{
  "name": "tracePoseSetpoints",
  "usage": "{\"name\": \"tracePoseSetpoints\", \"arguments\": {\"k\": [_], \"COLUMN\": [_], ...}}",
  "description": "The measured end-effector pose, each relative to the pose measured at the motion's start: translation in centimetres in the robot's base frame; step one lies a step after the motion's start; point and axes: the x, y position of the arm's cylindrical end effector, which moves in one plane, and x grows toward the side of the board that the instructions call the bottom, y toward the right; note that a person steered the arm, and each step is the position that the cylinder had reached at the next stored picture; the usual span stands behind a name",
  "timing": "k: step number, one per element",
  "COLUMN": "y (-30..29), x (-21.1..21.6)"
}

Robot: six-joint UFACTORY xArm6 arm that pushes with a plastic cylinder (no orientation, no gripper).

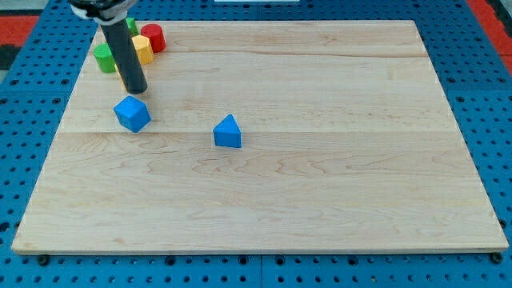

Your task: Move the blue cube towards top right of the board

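The blue cube (132, 113) lies on the wooden board (320, 200) at the view's left, a little above mid-height. My tip (136, 90) is just above the cube in the view, close to its upper edge; I cannot tell if it touches. A blue triangular block (228, 132) lies to the right of the cube, near the board's middle left.
A cluster of blocks sits at the board's top left corner behind the rod: a red cylinder (154, 38), a yellow block (142, 50), a green cylinder (105, 58) and another green block (131, 26) partly hidden. Blue pegboard surrounds the board.
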Motion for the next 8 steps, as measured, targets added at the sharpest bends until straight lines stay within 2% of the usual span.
{"name": "tracePoseSetpoints", "arguments": {"k": [1,3,5,7,8], "y": [-0.6,1.2,1.6,-2.3,-3.7], "x": [-1.8,0.9,0.9,1.0,3.4]}}
